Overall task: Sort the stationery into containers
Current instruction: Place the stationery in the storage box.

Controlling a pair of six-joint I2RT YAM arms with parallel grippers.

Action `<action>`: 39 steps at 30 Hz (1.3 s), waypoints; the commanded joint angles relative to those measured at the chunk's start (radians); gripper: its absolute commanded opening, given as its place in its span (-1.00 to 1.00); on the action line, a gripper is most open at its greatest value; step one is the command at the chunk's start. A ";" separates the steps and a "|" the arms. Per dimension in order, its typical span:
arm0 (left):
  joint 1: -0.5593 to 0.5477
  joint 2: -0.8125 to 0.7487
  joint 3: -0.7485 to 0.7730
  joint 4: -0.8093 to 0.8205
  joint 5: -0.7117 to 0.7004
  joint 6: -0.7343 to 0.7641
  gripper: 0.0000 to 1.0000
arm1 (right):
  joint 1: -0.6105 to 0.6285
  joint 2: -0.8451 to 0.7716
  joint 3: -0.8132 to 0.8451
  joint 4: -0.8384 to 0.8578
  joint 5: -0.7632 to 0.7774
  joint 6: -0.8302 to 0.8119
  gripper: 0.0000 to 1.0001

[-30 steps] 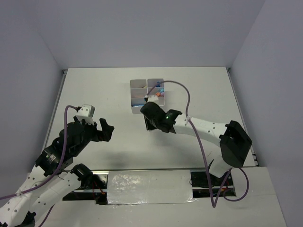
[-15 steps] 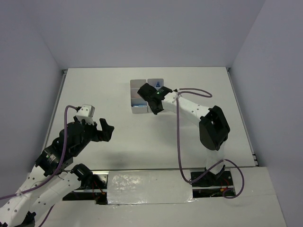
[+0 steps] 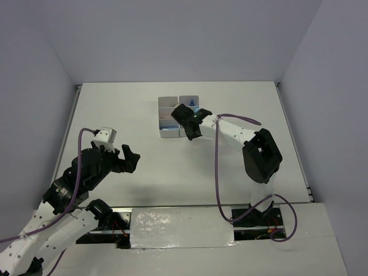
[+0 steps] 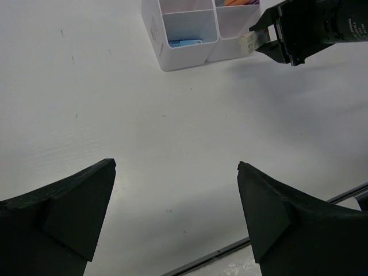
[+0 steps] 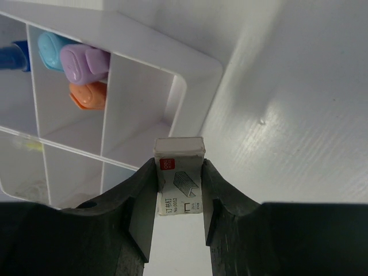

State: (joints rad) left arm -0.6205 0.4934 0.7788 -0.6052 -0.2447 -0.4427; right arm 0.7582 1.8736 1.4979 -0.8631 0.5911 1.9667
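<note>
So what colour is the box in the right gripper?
The box is white with a red logo; see the right wrist view.

One six-compartment organiser, three pastel markers (sharing one compartment), one small white box.

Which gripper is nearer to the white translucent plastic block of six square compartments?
Right. The right gripper, shut on a small white staple box, hangs at the block's near-right corner; the left gripper is open, far off toward the table's near-left.

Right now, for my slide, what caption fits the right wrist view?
Right gripper holds a small white staple box at the edge of the white organizer, near a compartment with pastel markers.
</note>
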 commanded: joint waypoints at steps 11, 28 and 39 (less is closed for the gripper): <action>0.001 -0.012 0.005 0.062 0.065 0.045 0.99 | -0.077 -0.010 0.058 0.111 0.053 0.043 -0.84; 0.001 -0.013 -0.006 0.094 0.171 0.079 0.96 | -0.079 0.025 0.055 0.176 0.042 0.011 -0.60; 0.001 -0.016 -0.006 0.091 0.163 0.078 0.99 | -0.080 0.035 0.056 0.167 0.050 0.015 -0.36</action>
State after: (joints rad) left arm -0.6205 0.4870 0.7784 -0.5571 -0.0952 -0.3904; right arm 0.6827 1.8896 1.5257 -0.7074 0.6060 1.9701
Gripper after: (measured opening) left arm 0.993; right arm 0.392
